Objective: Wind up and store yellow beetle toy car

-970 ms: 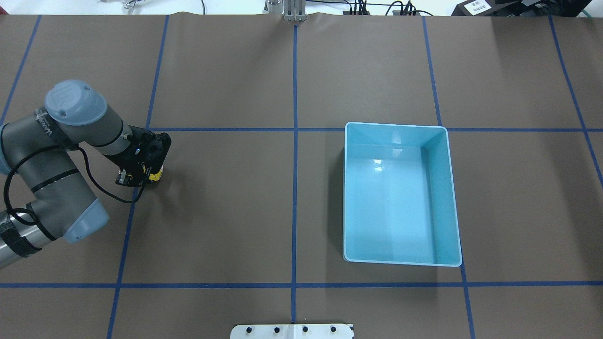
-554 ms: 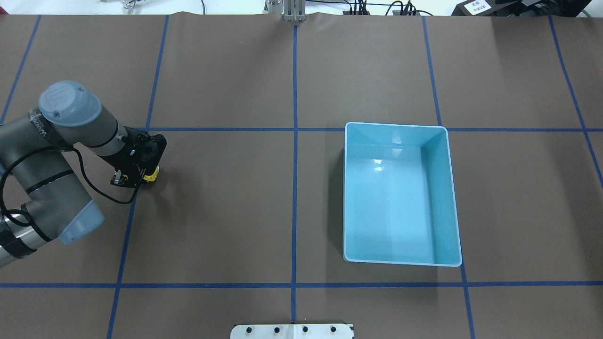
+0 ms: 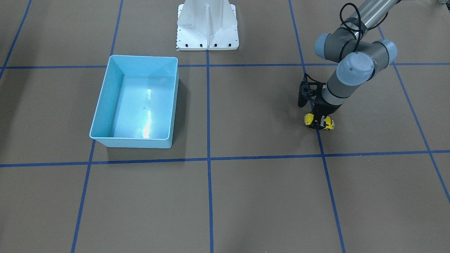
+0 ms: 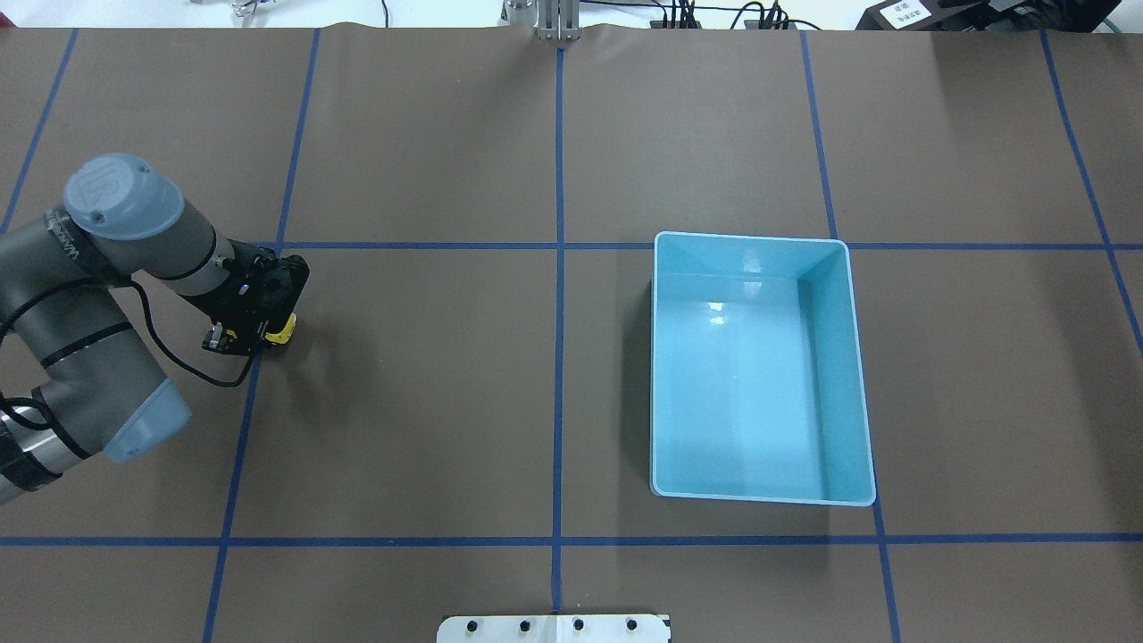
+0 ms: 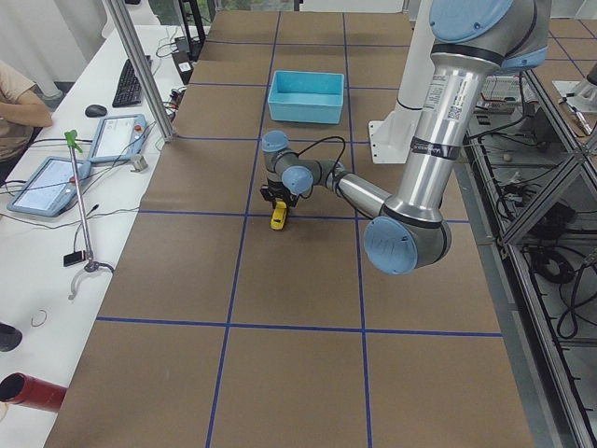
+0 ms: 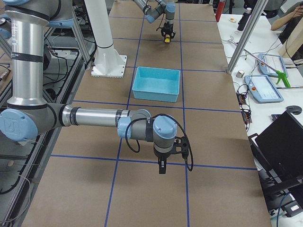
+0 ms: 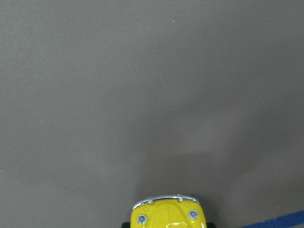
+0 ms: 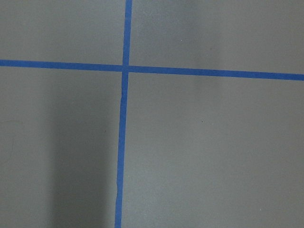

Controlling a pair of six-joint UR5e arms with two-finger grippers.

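The yellow beetle toy car (image 3: pixel 308 119) sits low on the brown table at my left side, held between the fingers of my left gripper (image 3: pixel 319 123), which is shut on it from above. In the overhead view only a yellow edge of the car (image 4: pixel 285 331) shows beside the left gripper (image 4: pixel 265 334). The left wrist view shows the car's hood (image 7: pixel 170 213) at the bottom edge. My right gripper (image 6: pixel 162 168) hangs over bare table far from the car; I cannot tell if it is open or shut.
The light-blue bin (image 4: pixel 656 375) stands on the right half of the table, but on the left in the front view (image 3: pixel 135 142), with nothing inside. Blue tape lines (image 4: pixel 559 357) grid the table. The robot's white base plate (image 3: pixel 207 24) is at the near edge.
My left gripper has slid a little to the left in the overhead view, taking the yellow car with it. The bin has not moved.
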